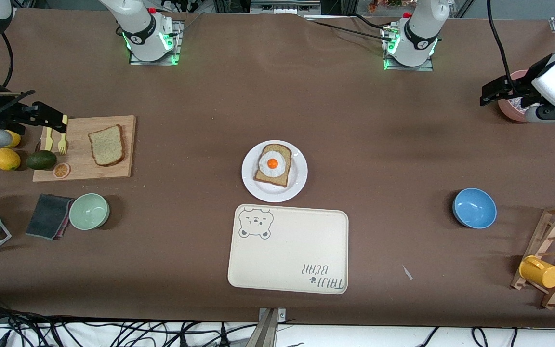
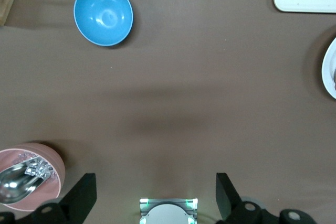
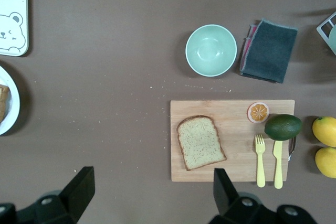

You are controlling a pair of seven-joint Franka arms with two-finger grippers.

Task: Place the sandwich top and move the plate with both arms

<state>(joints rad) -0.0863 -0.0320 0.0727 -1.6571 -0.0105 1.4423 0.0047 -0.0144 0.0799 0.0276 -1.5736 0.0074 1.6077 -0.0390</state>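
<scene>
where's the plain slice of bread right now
The sandwich top lies flat on the wooden cutting board toward the right arm's end of the table, beside the yellow fork and knife, away from the plate.

Three bowls (image 1: 474,207) — two bread slices (image 1: 107,145), two lemons (image 1: 6,158), one plate (image 1: 298,183)

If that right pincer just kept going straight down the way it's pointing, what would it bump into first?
Probably the wooden cutting board, near its edge. The right pincer hangs open, pointing down, with the plain bread slice far below its fingertips. Height is hard to judge, so it might land on bare table beside the board instead.
</scene>
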